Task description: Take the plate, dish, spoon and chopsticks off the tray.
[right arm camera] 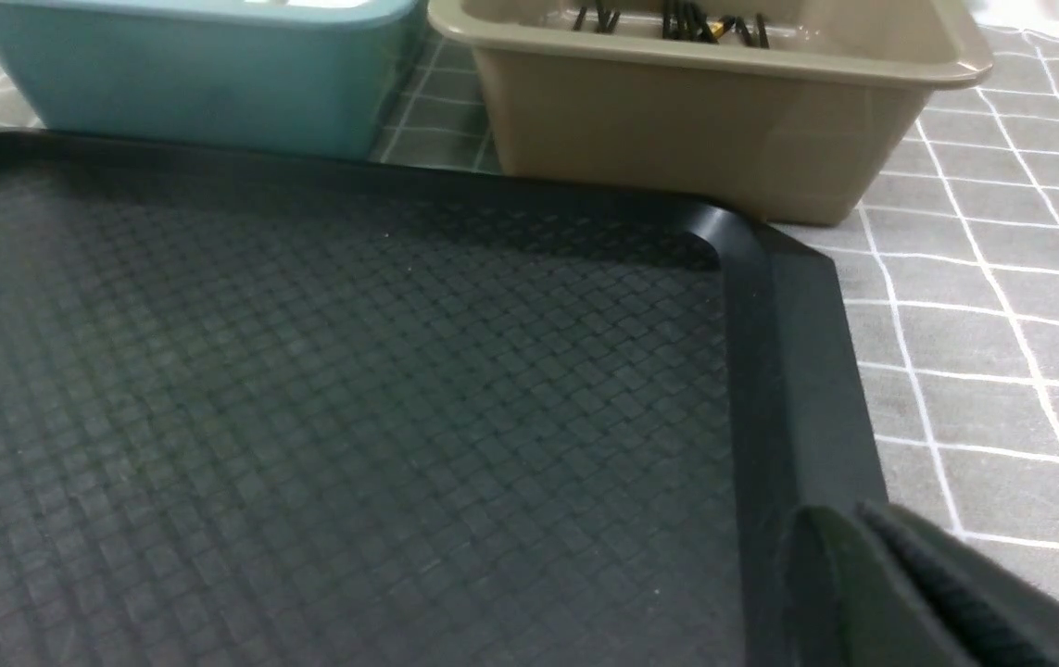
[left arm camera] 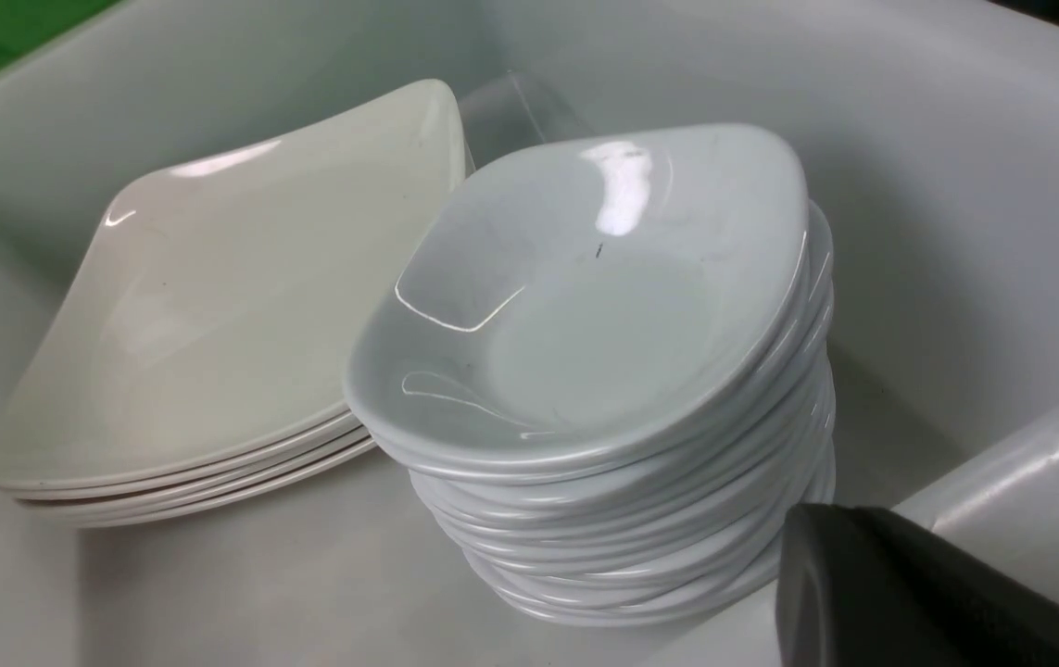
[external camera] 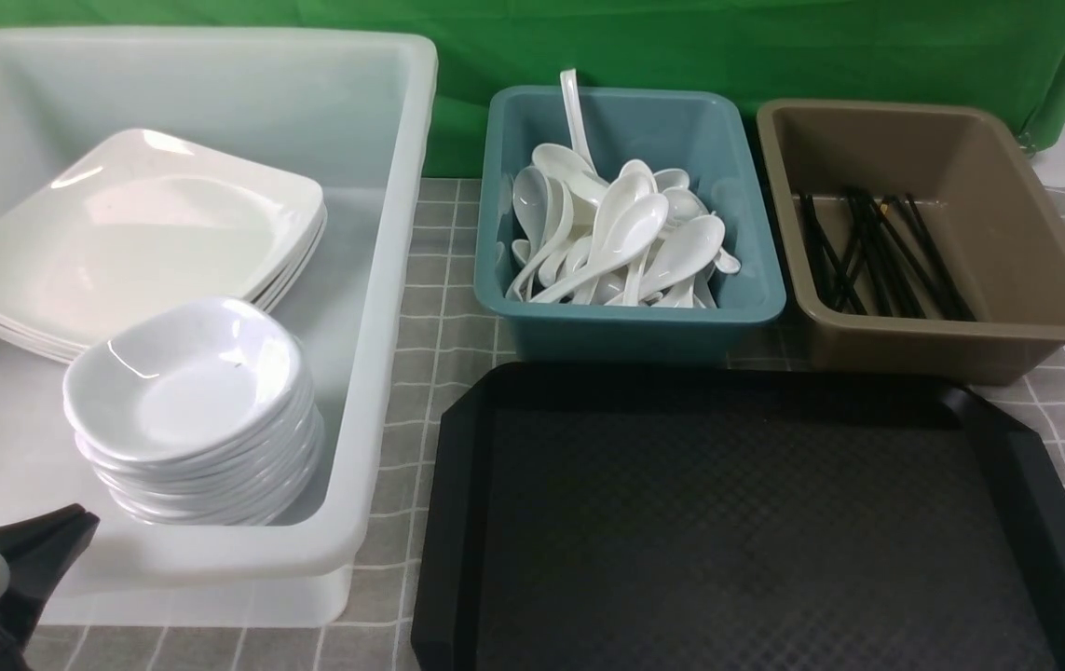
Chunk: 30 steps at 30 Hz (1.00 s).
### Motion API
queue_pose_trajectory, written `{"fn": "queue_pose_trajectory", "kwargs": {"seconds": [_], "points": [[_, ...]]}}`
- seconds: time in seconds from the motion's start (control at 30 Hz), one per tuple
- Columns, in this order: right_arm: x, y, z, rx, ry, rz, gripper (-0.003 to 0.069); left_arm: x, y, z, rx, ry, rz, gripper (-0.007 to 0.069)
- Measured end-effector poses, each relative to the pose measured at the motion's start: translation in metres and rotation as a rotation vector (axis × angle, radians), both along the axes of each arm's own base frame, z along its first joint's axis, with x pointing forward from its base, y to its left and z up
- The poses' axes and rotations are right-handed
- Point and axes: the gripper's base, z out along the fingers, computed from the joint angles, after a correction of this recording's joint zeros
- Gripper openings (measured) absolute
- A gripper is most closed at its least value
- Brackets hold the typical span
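Black diamond-textured plastic tray (external camera: pixel 756 522) at the table's near edge sits bare, tableware sorted by kind into tubs; the left gripper is shut, the right nearly shut.

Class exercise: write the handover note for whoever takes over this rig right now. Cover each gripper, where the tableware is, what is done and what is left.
Left gripper: at the white tub's near corner, looks shut, holding nothing.
Right gripper: nearly shut and unloaded, over the tray's right rim.
Plates and dishes are stacked in the white tub; spoons in the teal tub; chopsticks in the brown tub.
Done: the tray shows bare.
Left: nothing visible to clear.
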Motion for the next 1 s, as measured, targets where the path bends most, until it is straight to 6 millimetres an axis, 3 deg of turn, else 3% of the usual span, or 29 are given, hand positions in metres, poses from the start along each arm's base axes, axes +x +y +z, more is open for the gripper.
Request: {"fn": "queue_pose_trajectory", "kwargs": {"seconds": [0.3, 0.4, 0.6, 0.9, 1.0], "points": [[0.000, 0.000, 0.000, 0.000, 0.000, 0.000, 0.0078, 0.000, 0.000, 0.000, -0.006, 0.000, 0.002, 0.0005], [0.000, 0.000, 0.000, 0.000, 0.000, 0.000, 0.0089, 0.000, 0.000, 0.001, -0.097, 0.009, 0.038, 0.0006], [0.000, 0.000, 0.000, 0.000, 0.000, 0.000, 0.0108, -0.007, 0.008, 0.010, -0.251, -0.170, 0.144, 0.0006], [0.000, 0.000, 0.000, 0.000, 0.000, 0.000, 0.0134, -0.024, 0.020, -0.010, -0.351, -0.326, 0.250, 0.0006], [0.000, 0.000, 0.000, 0.000, 0.000, 0.000, 0.0143, -0.031, 0.027, -0.015, -0.385, -0.367, 0.357, 0.0006]]}}
